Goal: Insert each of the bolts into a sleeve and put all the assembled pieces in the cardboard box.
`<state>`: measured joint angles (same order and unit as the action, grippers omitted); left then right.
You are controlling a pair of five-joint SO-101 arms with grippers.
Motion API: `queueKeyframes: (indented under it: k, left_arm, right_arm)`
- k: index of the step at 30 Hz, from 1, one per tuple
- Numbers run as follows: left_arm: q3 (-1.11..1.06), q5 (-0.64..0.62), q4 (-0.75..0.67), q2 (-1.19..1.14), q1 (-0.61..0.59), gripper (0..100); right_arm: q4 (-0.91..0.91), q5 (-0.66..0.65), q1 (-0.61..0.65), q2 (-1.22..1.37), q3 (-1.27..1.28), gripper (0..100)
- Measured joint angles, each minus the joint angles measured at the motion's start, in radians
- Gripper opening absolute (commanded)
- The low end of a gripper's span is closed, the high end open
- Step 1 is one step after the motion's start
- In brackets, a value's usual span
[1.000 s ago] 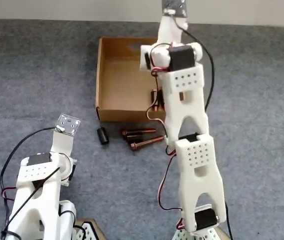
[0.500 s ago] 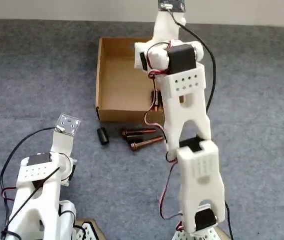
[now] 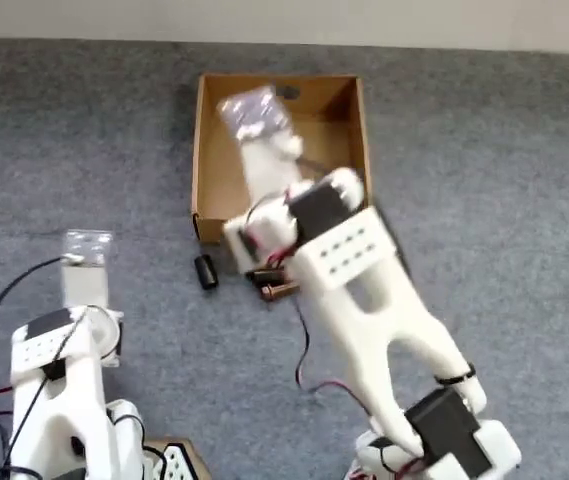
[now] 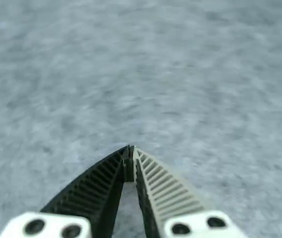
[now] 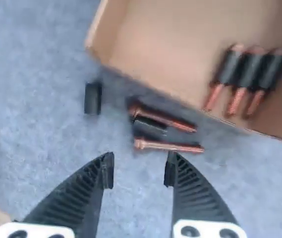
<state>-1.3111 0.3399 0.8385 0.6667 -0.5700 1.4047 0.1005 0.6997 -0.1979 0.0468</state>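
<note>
Here right pincer (image 5: pixel 139 164) gapes empty near loose bolts (image 5: pixel 168 146); left pincer (image 4: pixel 130 150) pinched together

The tabletop (image 3: pixel 504 150) is covered in rough grey carpet-like cloth, and the cardboard box (image 3: pixel 200 150) is plain matt brown board. The bolts (image 5: pixel 155 145) look like shiny copper-toned metal, the loose sleeve (image 5: pixel 92 97) dull black; the left hand (image 4: pixel 131 151) and right hand (image 5: pixel 140 166) are ribbed matt plastic.

right gripper (image 5: pixel 139 167): jaws apart | bolts (image 5: pixel 163 119), sleeves (image 5: pixel 92 97) on carpet (image 5: pixel 36 64) | three assembled pieces (image 5: pixel 250 69) in cardboard box (image 5: pixel 165 44)
</note>
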Motion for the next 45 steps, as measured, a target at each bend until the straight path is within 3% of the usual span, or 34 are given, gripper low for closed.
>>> queueKeyframes:
  k: [7,17,26,28,30,34,41,45]
  left_arm:
    - [0.0,-0.052,-0.02,-0.002,-0.057,2]
    - [0.0,-0.058,-0.02,-0.002,-0.057,2]
    - [0.0,-0.058,-0.02,-0.002,-0.057,2]
    - [0.0,-0.058,-0.02,-0.002,-0.057,2]
    - [0.0,-0.058,-0.02,-0.002,-0.057,2]
    - [0.0,-0.058,-0.02,-0.002,-0.057,2]
    - [0.0,-0.058,-0.02,-0.002,-0.057,2]
    - [0.0,-0.058,-0.02,-0.002,-0.057,2]
  right_arm:
    - [-0.42,0.0,0.114,-0.018,0.396,16.3]
    - [-0.71,0.057,0.144,0.218,0.425,16.3]
    - [-0.727,0.097,0.169,0.5,0.207,16.1]
    - [-0.727,0.097,0.169,0.539,0.175,11.1]
    - [-0.727,0.097,0.164,0.555,0.16,0.0]
    - [-0.71,0.097,0.153,0.555,0.157,0.5]
    - [-0.491,0.097,0.15,0.39,0.158,0.5]
    - [-0.315,0.097,0.051,0.269,0.158,0.5]
